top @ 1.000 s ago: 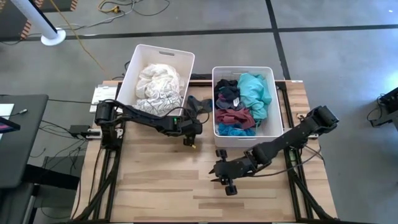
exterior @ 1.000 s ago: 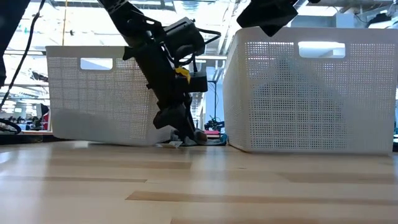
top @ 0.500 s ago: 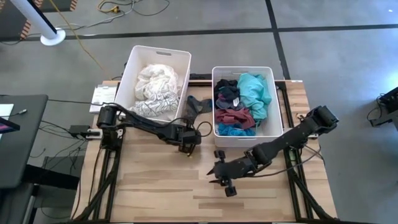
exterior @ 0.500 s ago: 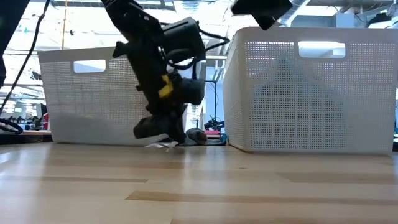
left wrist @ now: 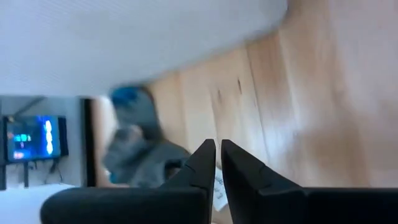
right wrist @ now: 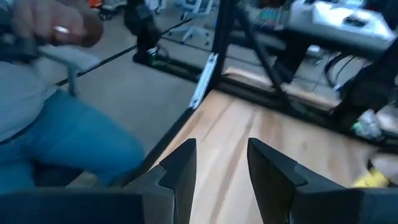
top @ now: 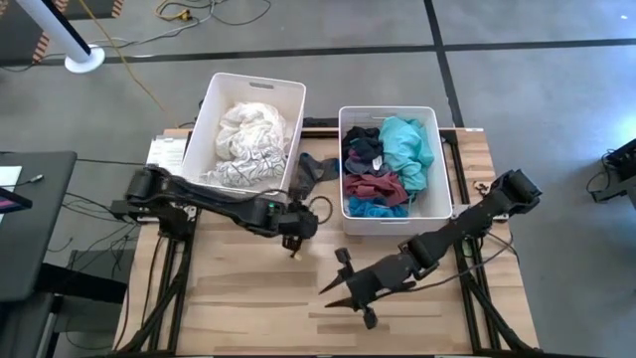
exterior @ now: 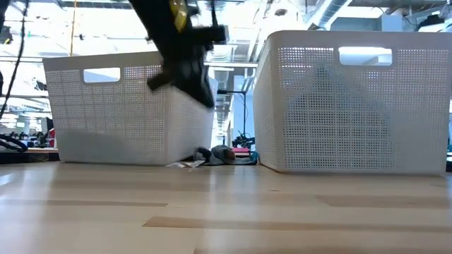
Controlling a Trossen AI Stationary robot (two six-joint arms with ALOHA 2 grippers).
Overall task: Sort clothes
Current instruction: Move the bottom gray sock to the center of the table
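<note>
A dark grey garment [top: 316, 171] lies on the table in the gap between the two white bins, its near end on the wood [exterior: 212, 155]; it also shows in the left wrist view [left wrist: 140, 155]. The left bin [top: 214, 109] holds white and patterned clothes [top: 248, 139]. The right bin [top: 443, 169] holds teal, navy and maroon clothes [top: 386, 159]. My left gripper [top: 295, 244] hangs shut and empty above the table, just near of the garment [left wrist: 218, 149]. My right gripper [top: 336, 281] stands open and empty over the table's near middle [right wrist: 221, 155].
A small white tag [exterior: 185, 164] lies on the wood by the garment. Bare wood [top: 248, 298] stretches toward the near edge. Beyond the table's edge, a seated person in jeans [right wrist: 68, 137] shows in the right wrist view.
My left gripper has risen from table level by the garment and drawn back toward the near edge with nothing in it; the garment stays between the bins. The left bin has shifted a little toward the table's left. My right gripper has turned and tipped upward.
</note>
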